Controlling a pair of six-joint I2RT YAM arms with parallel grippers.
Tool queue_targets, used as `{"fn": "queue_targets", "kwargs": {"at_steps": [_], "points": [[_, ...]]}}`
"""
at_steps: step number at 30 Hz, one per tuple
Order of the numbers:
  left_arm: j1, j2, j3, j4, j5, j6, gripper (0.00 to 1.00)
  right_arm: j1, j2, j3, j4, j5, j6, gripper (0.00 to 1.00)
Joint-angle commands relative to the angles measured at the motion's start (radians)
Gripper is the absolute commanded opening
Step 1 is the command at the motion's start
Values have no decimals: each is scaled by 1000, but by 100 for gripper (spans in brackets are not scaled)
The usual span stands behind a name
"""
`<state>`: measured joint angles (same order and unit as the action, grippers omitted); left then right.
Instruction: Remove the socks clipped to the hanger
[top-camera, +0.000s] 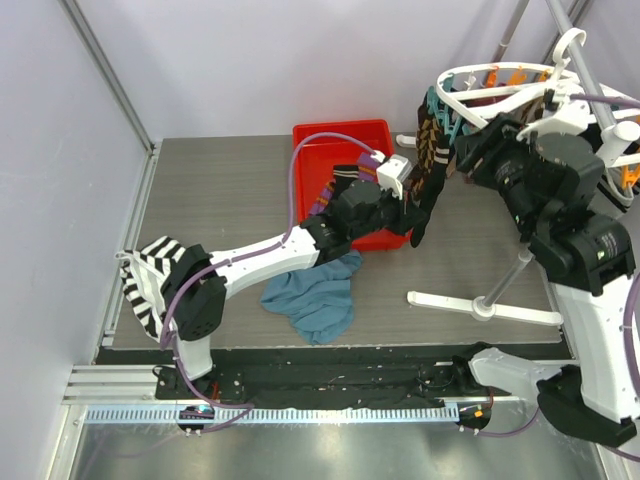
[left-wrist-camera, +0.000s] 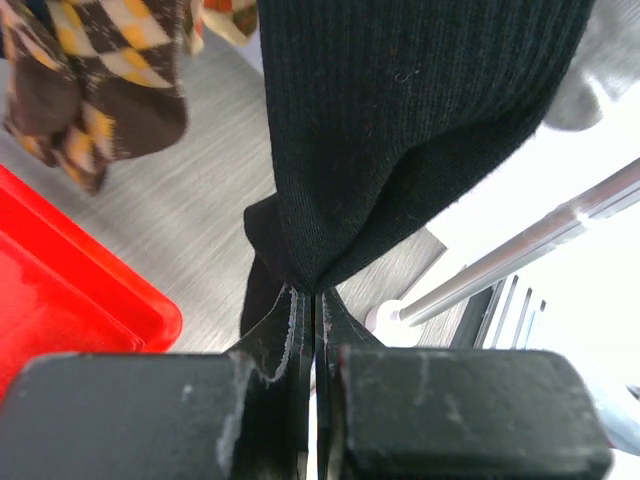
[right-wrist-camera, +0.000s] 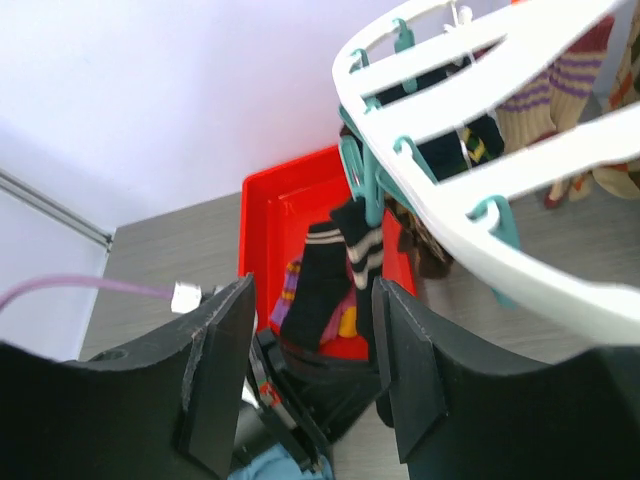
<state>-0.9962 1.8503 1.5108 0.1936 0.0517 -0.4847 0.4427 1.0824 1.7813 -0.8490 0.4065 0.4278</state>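
Observation:
The white hanger (top-camera: 480, 80) hangs at the back right on a metal stand, with teal clips (right-wrist-camera: 365, 185) along its rim. Several socks (top-camera: 432, 150) dangle from it, among them a brown argyle one (left-wrist-camera: 100, 90). My left gripper (left-wrist-camera: 315, 292) is shut on the lower end of a dark ribbed sock (left-wrist-camera: 400, 120) that still hangs from above. In the top view this gripper (top-camera: 412, 212) sits just under the hanging socks. My right gripper (right-wrist-camera: 312, 370) is open next to the hanger's left rim (right-wrist-camera: 480, 110), holding nothing; a dark sock with pale stripes (right-wrist-camera: 360, 250) hangs beyond it.
A red tray (top-camera: 340, 135) behind the left arm holds socks, one purple and orange (right-wrist-camera: 290, 285). A blue cloth (top-camera: 315, 300) lies mid-table. A black-and-white striped cloth (top-camera: 150, 275) lies at the left edge. The stand's white feet (top-camera: 480, 300) and pole (left-wrist-camera: 540, 240) cross the right side.

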Motion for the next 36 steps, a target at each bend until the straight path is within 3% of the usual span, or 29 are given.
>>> {"fn": "queue_targets", "kwargs": {"at_steps": [1,5,10,16,21,32,36], "points": [[-12,-72,2,72,-44,29,0,-4,111,191,-93,37,-18,58],[-16,-66,14,61,-73,34,0,-2,238,349,-143,51,-23,57],[-28,-65,11,60,-98,57,0,1,313,397,-160,110,-15,56],[-38,-63,14,55,-119,80,0,21,349,377,-101,172,-32,54],[-38,-62,23,53,-122,89,0,45,405,402,-116,316,-64,54],[-41,-46,32,50,-128,95,0,103,427,357,-1,344,-142,52],[-44,-46,34,53,-131,98,0,111,459,371,-27,434,-149,52]]}}
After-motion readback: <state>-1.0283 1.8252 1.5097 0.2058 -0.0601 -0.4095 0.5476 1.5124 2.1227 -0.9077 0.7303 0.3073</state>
